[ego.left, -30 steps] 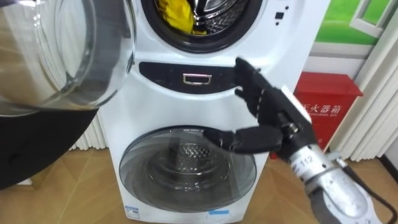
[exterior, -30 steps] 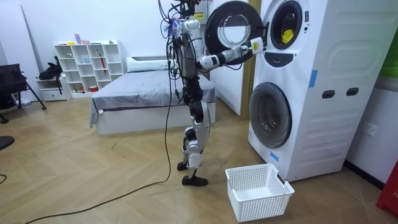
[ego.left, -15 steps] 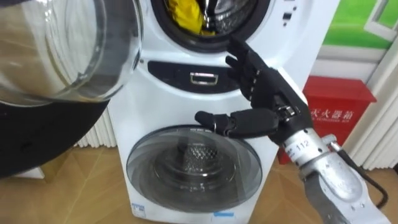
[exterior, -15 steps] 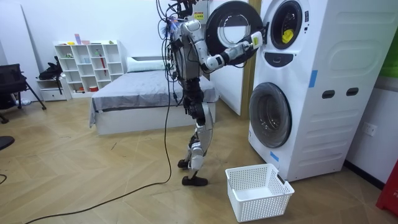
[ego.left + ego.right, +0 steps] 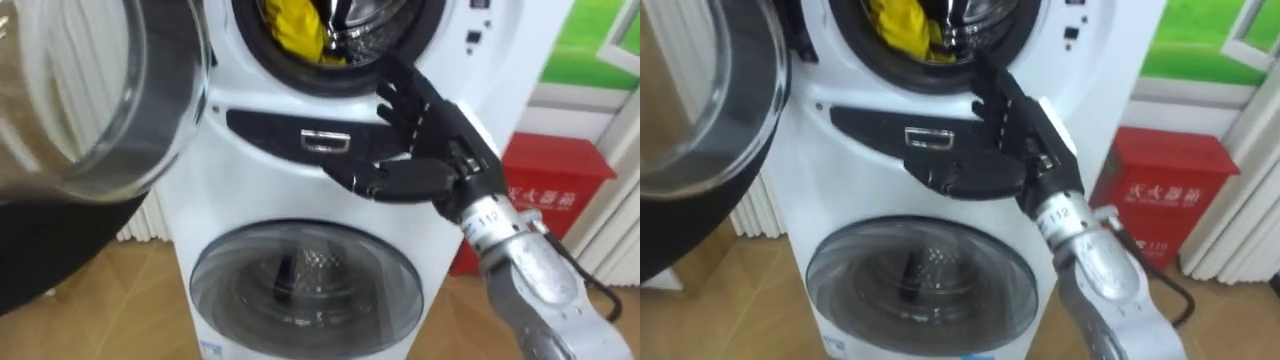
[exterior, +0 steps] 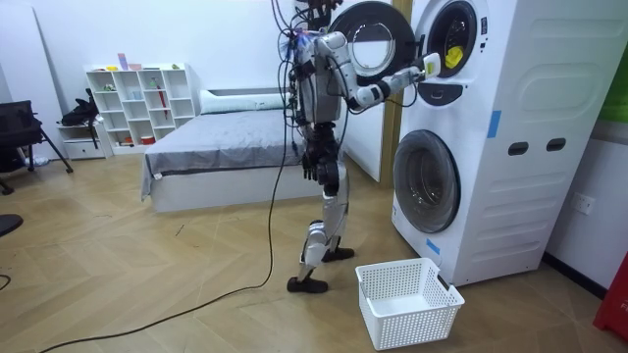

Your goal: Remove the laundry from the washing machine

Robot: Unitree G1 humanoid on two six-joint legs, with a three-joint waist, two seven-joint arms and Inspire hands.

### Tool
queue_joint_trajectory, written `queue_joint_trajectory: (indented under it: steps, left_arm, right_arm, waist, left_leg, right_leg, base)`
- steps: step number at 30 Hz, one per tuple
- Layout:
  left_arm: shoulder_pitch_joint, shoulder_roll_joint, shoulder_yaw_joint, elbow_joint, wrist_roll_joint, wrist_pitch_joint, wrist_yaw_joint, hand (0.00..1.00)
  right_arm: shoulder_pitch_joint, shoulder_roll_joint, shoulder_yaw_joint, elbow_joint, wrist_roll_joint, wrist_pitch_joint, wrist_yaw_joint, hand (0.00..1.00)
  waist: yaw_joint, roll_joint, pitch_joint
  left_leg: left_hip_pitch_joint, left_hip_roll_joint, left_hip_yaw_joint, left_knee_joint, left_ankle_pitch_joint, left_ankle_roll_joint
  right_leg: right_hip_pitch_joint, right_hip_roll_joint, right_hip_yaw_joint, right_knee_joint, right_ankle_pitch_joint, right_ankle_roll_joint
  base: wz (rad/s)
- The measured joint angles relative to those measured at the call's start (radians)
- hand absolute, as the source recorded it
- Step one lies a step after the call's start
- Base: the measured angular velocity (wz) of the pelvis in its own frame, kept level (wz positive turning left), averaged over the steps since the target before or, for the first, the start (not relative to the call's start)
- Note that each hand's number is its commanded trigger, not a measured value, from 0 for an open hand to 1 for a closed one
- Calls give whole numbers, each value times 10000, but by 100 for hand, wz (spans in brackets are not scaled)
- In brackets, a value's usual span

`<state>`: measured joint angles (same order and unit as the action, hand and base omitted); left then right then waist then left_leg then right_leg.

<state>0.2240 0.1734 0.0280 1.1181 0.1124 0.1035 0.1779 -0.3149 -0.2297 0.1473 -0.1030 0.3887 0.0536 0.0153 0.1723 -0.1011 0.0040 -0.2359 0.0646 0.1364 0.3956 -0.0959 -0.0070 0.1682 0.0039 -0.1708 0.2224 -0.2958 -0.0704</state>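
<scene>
Open door (image 5: 95, 95) beside yellow cloth (image 5: 296, 26); red box (image 5: 556, 192) right.

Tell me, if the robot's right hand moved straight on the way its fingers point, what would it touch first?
Most likely the dark lower rim of the opening to the upper drum, just above the open right hand. The yellow garment lies right behind that rim, inside. Depth is hard to judge.
</scene>
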Motion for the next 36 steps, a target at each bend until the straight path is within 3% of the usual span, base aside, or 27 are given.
queue_joint_trajectory:
  steps: [3,4,5,6,8,9,10,11,12,13,14,15,16,17,18,19,21,23,28,29,36]
  left_arm:
    - [-48,-5,2,-9,-2,3,-170,0]
    - [-67,-10,-24,-6,-13,7,-181,0]
    - [-138,-25,-23,-8,-9,35,-191,0]
    - [-209,-18,-23,-12,-17,69,-191,0]
    - [-453,37,-17,-188,-40,169,-182,0]
    - [-452,58,-17,-280,-38,192,-150,0]
    - [-550,122,-59,-309,-24,215,-67,0]
    - [-679,220,-142,-378,-4,216,27,0]
    - [-769,272,-144,-438,-7,181,85,0]
    - [-1022,400,-150,-456,-13,90,117,0]
    - [-1229,468,-153,-570,-9,-44,148,0]
    - [-1307,492,-148,-630,-9,-95,154,0]
    - [-1431,491,-270,-676,-17,-186,152,0]
    - [-1417,439,-409,-682,-17,-255,151,0]
    - [-1379,408,-417,-680,-16,-268,152,0]
    - [-1240,368,-416,-652,-11,-256,160,0]
    - [-1008,342,-432,-665,-26,-211,174,0]
    - [-742,372,-434,-579,-14,-146,324,0]
    - [-410,319,-421,-261,4,-3,331,0]
    - [-325,262,-370,-236,35,-2,330,0]
    - [-226,-99,72,-126,113,17,52,0]
  right_arm:
    - [-75,-56,-62,4,-60,-1,-168,0]
    - [-76,-125,-65,3,-80,-1,-235,0]
    - [-75,-166,-78,18,-287,-2,-313,0]
    - [-74,-184,-78,19,-409,-3,-357,0]
    - [-11,-187,-59,20,-661,-157,-408,0]
    - [101,-188,-45,4,-773,-291,-393,0]
    - [493,-232,-69,17,-898,-507,-446,0]
    - [817,-237,-235,61,-931,-612,-462,0]
    - [873,-239,-310,71,-952,-616,-455,0]
    - [886,-242,-508,72,-1027,-568,-468,0]
    - [908,-261,-746,95,-1002,-449,-460,0]
    - [920,-265,-834,95,-1010,-404,-461,0]
    - [925,-274,-933,95,-1035,-380,-492,0]
    - [951,-286,-988,83,-1010,-388,-510,0]
    - [982,-286,-977,46,-967,-390,-504,0]
    - [1104,-295,-886,-76,-917,-391,-478,0]
    - [1165,-316,-796,-223,-798,-394,-431,0]
    - [1181,-318,-722,-318,-523,-499,-309,0]
    - [1086,-328,-472,-343,-303,-409,-68,0]
    - [1047,-325,-486,-344,-302,-315,24,0]
    - [853,-364,-595,-651,-325,259,327,0]
  waist:
    - [-181,18,21]
    - [-211,44,37]
    - [-317,60,52]
    - [-349,51,57]
    - [-516,52,95]
    - [-583,83,110]
    - [-772,130,125]
    - [-1049,336,142]
    - [-1133,386,112]
    - [-1155,423,124]
    - [-1166,443,120]
    - [-1181,453,117]
    - [-1222,446,116]
    - [-1273,429,104]
    - [-1303,423,101]
    - [-1383,399,67]
    - [-1391,496,24]
    - [-1405,505,18]
    - [-1219,431,-21]
    - [-1078,431,-22]
    - [-1086,387,-42]
  left_leg:
    - [73,-286,204,28,-245,197]
    - [136,-422,333,-26,-344,331]
    - [265,-591,388,-69,-454,462]
    - [354,-672,466,-103,-519,525]
    - [732,-1102,489,-203,-747,783]
    - [874,-1191,460,-200,-830,841]
    - [1288,-1314,330,-356,-933,938]
    - [1662,-1299,43,-505,-1038,1015]
    - [1763,-1259,-77,-578,-1071,1029]
    - [1902,-1109,-92,-746,-1062,1025]
    - [2045,-984,-101,-915,-1005,1015]
    - [2099,-940,-120,-977,-1002,1014]
    - [2191,-933,-124,-1076,-1002,1014]
    - [2384,-998,-120,-1244,-1011,1017]
    - [2479,-1028,-120,-1314,-1014,1014]
    - [2668,-1095,-182,-1461,-1030,987]
    - [2835,-969,-229,-1632,-1052,869]
    - [2836,-797,-215,-1789,-977,719]
    - [2942,-589,-105,-1947,-913,452]
    - [2977,-551,-37,-1950,-925,397]
    - [2782,-432,-331,-1952,-801,160]
  right_leg:
    - [47,-339,-79,305,-248,427]
    - [-84,-527,-101,821,-417,720]
    - [-363,-792,-156,1711,-587,1022]
    - [-555,-964,-236,2255,-662,1154]
    - [-1221,-1642,-362,4416,-519,1296]
    - [-1350,-1770,-345,4902,-320,1242]
    - [-1560,-1869,-264,5822,265,1184]
    - [-1796,-1777,-198,6381,781,1099]
    - [-1934,-1661,-161,6426,684,1053]
    - [-2420,-1389,-15,6300,261,1055]
    - [-2785,-1115,13,5540,1,1017]
    - [-2876,-977,13,4971,-37,1018]
    - [-2913,-824,63,3560,8,987]
    - [-2849,-714,191,2169,377,952]
    - [-2803,-697,229,1662,761,924]
    - [-2633,-681,256,1192,1612,600]
    - [-2330,-510,129,689,1721,588]
    - [-2164,-301,57,168,1983,410]
    - [-2110,2,285,-53,2048,225]
    - [-2102,36,243,-51,2056,151]
    - [-2188,85,-60,-39,2012,-54]
  base:
    - [11]
    - [23]
    - [22]
    - [15]
    - [16]
    - [19]
    - [21]
    - [19]
    - [12]
    - [0]
    - [0]
    - [6]
    - [11]
    - [10]
    - [11]
    - [0]
    - [-4]
    - [-5]
    - [-9]
    - [-17]
    - [11]
